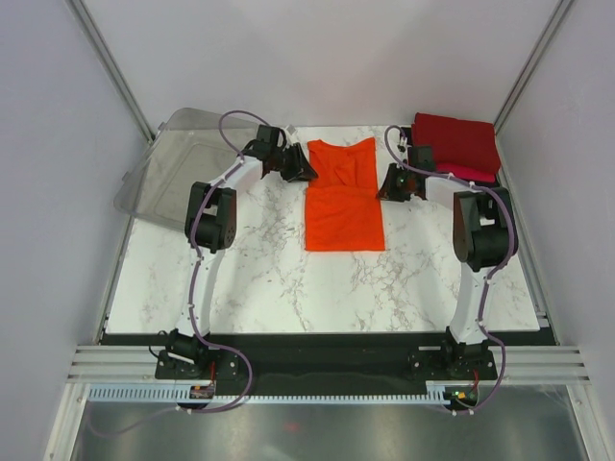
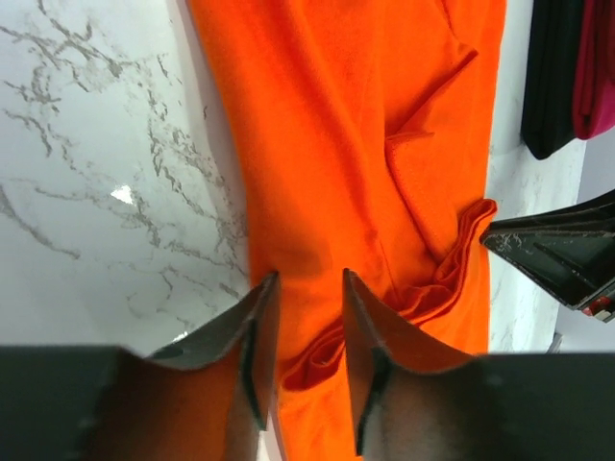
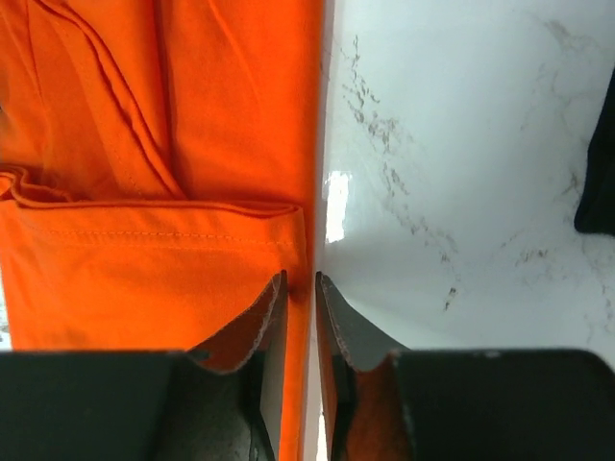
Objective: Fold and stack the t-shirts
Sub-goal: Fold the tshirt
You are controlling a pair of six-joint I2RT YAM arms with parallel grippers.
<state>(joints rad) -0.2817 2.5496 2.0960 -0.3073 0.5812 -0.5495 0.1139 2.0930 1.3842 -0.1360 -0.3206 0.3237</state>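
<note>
One orange t-shirt (image 1: 344, 197) lies partly folded mid-counter (image 1: 259, 274). The left gripper (image 1: 300, 165) is over its left edge, jaws released and cloth flat underneath. The right gripper (image 1: 392, 182) straddles the right edge, jaws nearly together, can't tell if they're pinching it. The folded dark red t-shirts (image 1: 459, 144) sit in the far right corner.

Top view: both side edges of the orange t-shirt (image 1: 344, 197) are partly covered by the left gripper (image 1: 306, 171) and right gripper (image 1: 392, 182). The pinkish-red t-shirt (image 1: 473, 174) is buried under the dark red t-shirt (image 1: 456, 142), only a strip being shown. Left wrist: the black t-shirt (image 2: 550, 86) is cut by the top edge. Right wrist: a dark shape (image 3: 598, 173) is clipped at the right edge, unidentifiable.
</note>
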